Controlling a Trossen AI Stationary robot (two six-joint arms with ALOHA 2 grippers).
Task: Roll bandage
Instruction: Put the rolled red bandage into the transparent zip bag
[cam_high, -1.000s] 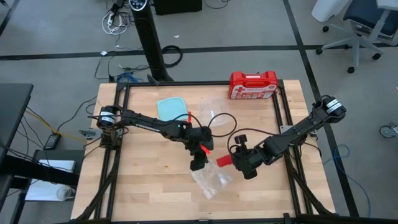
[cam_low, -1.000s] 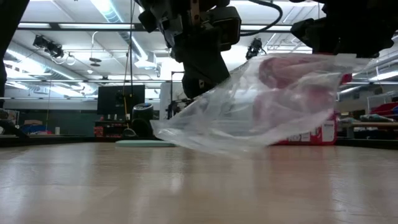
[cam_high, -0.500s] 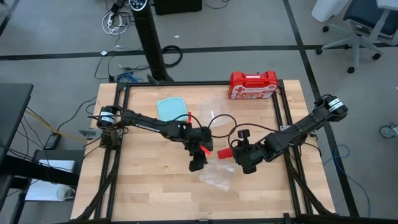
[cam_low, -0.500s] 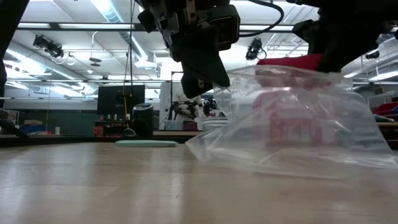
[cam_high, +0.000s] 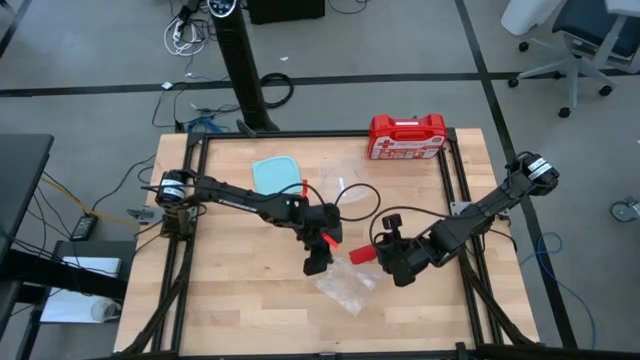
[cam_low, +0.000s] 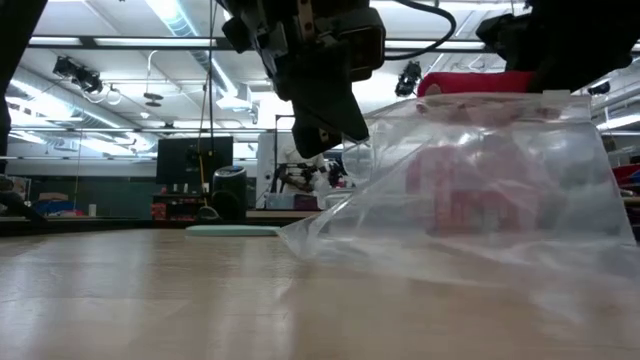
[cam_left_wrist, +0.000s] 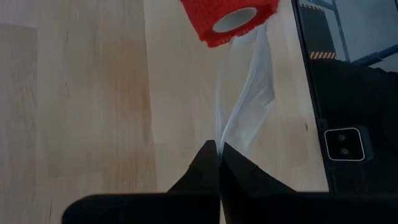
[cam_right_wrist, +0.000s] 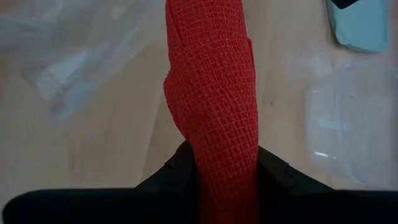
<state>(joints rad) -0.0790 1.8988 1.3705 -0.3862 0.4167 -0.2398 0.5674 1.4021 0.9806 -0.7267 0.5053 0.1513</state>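
The bandage (cam_right_wrist: 214, 87) is a bright red roll with a hollow core (cam_left_wrist: 231, 20). My right gripper (cam_right_wrist: 221, 155) is shut on it near the table's middle (cam_high: 362, 255). A clear plastic bag (cam_low: 470, 200) hangs just below the roll, with its lower part lying on the table (cam_high: 345, 287). My left gripper (cam_left_wrist: 219, 149) is shut on the bag's edge, left of the roll (cam_high: 318, 264). In the low view the roll (cam_low: 475, 82) shows bare above the bag's top edge. My left gripper pinches a thin edge of the bag (cam_left_wrist: 221, 134) between its shut fingertips, slanting down from the table's left. The plastic runs from there in a raised fold toward the roll, and the bag's far part rests on the table. My right gripper pinches the roll's near end (cam_right_wrist: 224, 146) between its two fingers (cam_right_wrist: 180, 163), slanting down from the table's right. The roll sticks out forward along the fingers, lifted clear of the table above the bag.
A red first-aid case (cam_high: 407, 137) stands at the far edge. A pale blue container (cam_high: 275, 174) and a clear lid or tray (cam_right_wrist: 345, 118) lie beyond the grippers. Black frame rails (cam_high: 462, 200) border the table, with bare wood toward the near edge.
The roll, seen through the plastic a second ago, now shows bare above the bag's top edge. The bag's raised right part has sunk and spread onto the table. My right gripper has shifted slightly with the roll; my left has kept still.
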